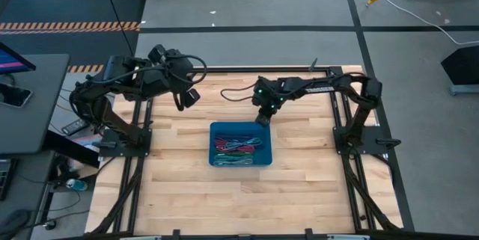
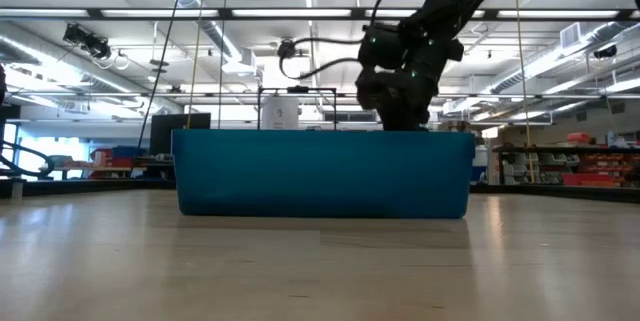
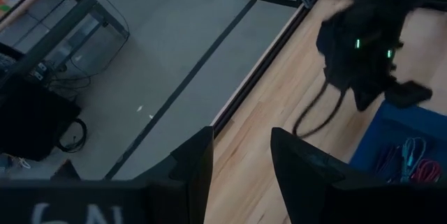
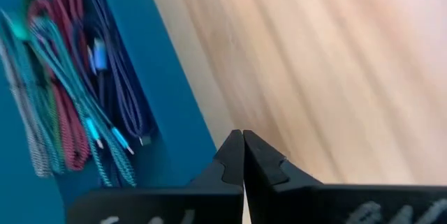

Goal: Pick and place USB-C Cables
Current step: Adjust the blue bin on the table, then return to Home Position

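Several USB-C cables point(image 1: 239, 149) in teal, maroon, purple and grey lie bundled inside a blue bin point(image 1: 241, 164) at the table's middle. In the right wrist view the cables point(image 4: 77, 98) rest on the bin's floor beside its wall point(image 4: 167, 105). My right gripper point(image 1: 262, 119) is shut and empty, hanging over the bin's far right corner, with its fingertips point(image 4: 243, 144) above the rim and the bare wood. My left gripper point(image 1: 187, 98) is open point(image 3: 241, 154) and waits in the air over the table's far left part.
The bin point(image 2: 320, 173) stands on the wooden table point(image 1: 299, 188), with bare wood on all sides of it. Black arm cabling point(image 1: 236, 94) loops over the far side. The table's far edge point(image 3: 258, 63) drops to the grey floor. A desk with a monitor point(image 1: 15, 60) stands beyond the left edge.
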Robot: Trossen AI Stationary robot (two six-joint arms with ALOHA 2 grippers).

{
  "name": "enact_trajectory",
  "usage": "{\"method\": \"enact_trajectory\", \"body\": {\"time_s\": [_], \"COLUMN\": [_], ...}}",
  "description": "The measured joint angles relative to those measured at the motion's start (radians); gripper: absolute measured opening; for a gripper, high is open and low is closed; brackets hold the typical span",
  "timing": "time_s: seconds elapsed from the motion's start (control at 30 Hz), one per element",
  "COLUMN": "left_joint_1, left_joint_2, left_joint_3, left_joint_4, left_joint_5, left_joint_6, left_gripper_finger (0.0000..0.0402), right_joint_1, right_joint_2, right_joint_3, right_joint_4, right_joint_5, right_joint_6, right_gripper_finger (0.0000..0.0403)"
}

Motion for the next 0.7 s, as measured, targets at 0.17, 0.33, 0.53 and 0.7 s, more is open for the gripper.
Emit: {"method": "enact_trajectory", "body": {"time_s": [0.17, 0.33, 0.53, 0.7], "left_joint_1": [-0.014, -0.056, -0.067, -0.063], "left_joint_2": [0.000, 0.000, -0.010, -0.039], "left_joint_3": [0.000, 0.000, 0.000, 0.000], "left_joint_4": [0.000, 0.000, 0.000, 0.000], "left_joint_5": [0.003, 0.004, 0.006, 0.042], "left_joint_6": [0.055, 0.107, 0.120, 0.128], "left_gripper_finger": [0.0151, 0.0151, 0.0151, 0.0151], "right_joint_1": [-0.004, -0.002, 0.000, 0.000], "right_joint_2": [-0.140, -0.381, -0.706, -0.935], "right_joint_3": [0.000, 0.000, 0.000, 0.000], "right_joint_4": [-0.001, 0.002, 0.002, 0.001], "right_joint_5": [0.042, 0.103, 0.174, 0.212], "right_joint_6": [0.002, -0.001, -0.033, -0.057], "right_gripper_finger": [0.0000, 0.0000, 0.0000, 0.0000]}}
